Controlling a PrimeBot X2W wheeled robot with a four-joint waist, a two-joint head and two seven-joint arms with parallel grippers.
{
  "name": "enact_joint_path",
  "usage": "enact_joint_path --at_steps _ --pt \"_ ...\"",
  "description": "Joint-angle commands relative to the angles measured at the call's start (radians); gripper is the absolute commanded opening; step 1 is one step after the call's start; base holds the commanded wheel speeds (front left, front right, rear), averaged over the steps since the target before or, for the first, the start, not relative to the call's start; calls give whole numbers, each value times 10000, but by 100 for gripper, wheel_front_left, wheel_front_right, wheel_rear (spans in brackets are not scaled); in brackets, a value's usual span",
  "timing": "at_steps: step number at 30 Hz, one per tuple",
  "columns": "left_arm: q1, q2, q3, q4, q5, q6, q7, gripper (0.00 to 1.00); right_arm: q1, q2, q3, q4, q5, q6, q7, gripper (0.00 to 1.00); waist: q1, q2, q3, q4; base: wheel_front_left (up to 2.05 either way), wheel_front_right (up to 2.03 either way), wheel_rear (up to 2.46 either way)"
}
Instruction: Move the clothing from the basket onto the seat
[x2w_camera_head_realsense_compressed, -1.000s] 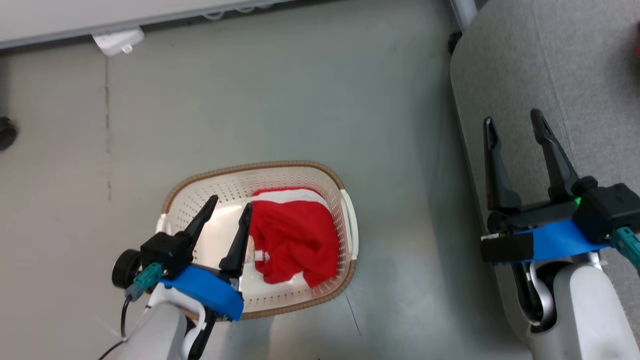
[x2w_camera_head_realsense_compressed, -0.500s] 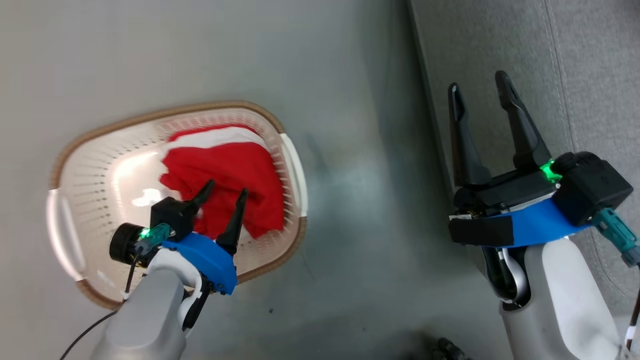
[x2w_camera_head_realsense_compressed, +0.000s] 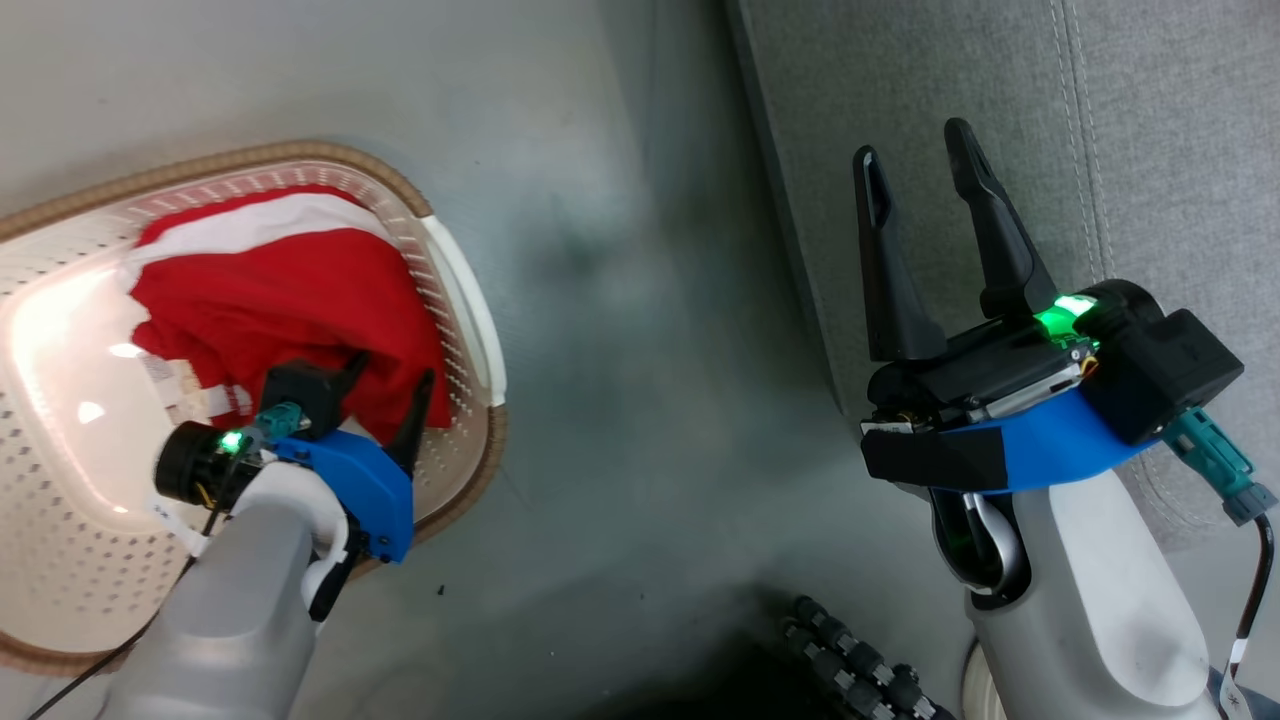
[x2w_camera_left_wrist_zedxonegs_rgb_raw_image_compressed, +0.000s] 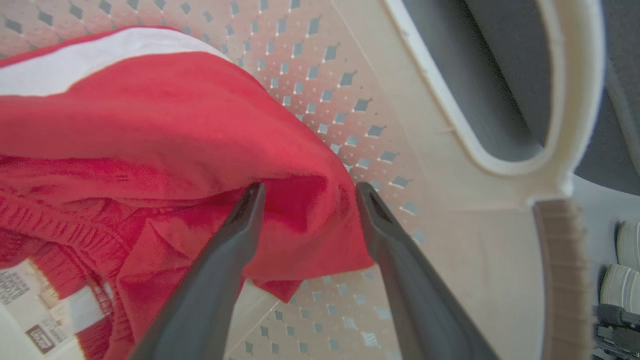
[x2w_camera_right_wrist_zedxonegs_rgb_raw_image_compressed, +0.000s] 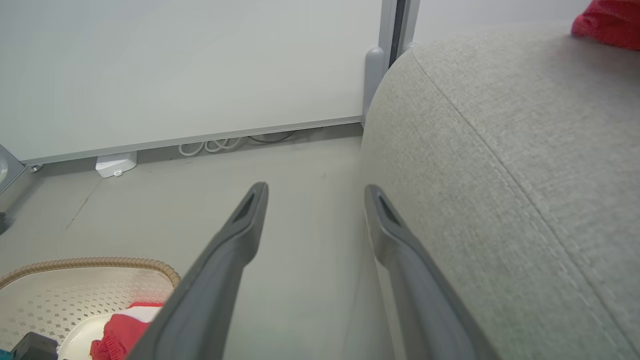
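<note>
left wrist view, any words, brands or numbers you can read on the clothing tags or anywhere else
White tag on the red clothing in the laundry basket: lines of dark print, too blurred and tilted to read.
Dark patch at that tag's lower end: pale lettering, too small to read.
Fabric that shows: no numerals or lettering to read.

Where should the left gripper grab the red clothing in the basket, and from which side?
Probably the loose folded corner of the clothing nearest the basket handle, from above. It bulges up, and the open left gripper straddles it.
</note>
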Motion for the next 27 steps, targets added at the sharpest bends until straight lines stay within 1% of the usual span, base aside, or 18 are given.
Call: enact_joint_path --at_steps 1,8,9,10,17,27 --pt "-245 146 -65 260 -71 -15 76 100 -130 28 72 12 152 -11 -89 100 -2 0 312 -308 0 0 0" --pt "-635 59 -321 940 -274 -15 234 100 233 28 21 45 251 -11 -164 100 -2 0 405 -324 0 0 0" --pt "-668 52 -370 1010 -327 -15 279 23 235 28 23 53 244 -11 -170 100 -2 0 407 -329 0 0 0" --pt "-697 30 -440 1063 -362 -15 329 0 232 28 26 55 244 -11 -175 100 -2 0 404 -336 0 0 0" --pt "-815 74 -779 1212 -746 -15 349 0 146 28 48 -7 335 -11 -156 100 -2 0 363 -375 0 0 0" --pt "-978 199 -1017 1328 -1146 -15 167 0 -58 28 181 39 366 -11 -159 100 -2 0 318 -348 0 0 0"
